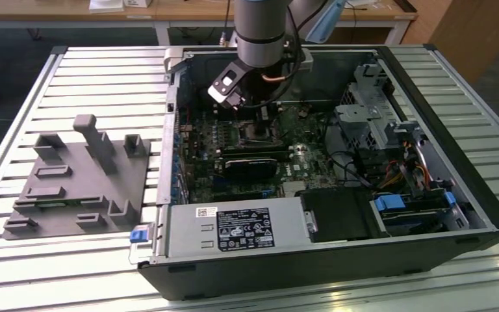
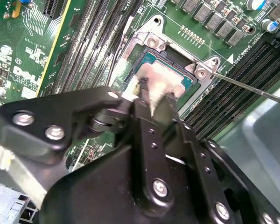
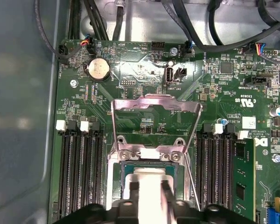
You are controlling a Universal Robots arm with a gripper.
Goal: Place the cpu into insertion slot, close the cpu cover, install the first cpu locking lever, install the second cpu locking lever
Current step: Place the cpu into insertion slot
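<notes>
Gripper [image 3: 149, 186] is low over the insertion slot [image 3: 115, 182] inside the open PC case [image 1: 470, 188]. Jaws are half open, not pinching the cpu [image 3: 149, 175] by its metal top. The cpu is in the slot recess, green edge showing around it. The cpu cover [image 3: 154, 101] is flipped up, hinged at the slot's edge.

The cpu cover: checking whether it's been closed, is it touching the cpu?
Apart. The first wrist view shows the cpu cover swung open, standing clear of the cpu.
</notes>
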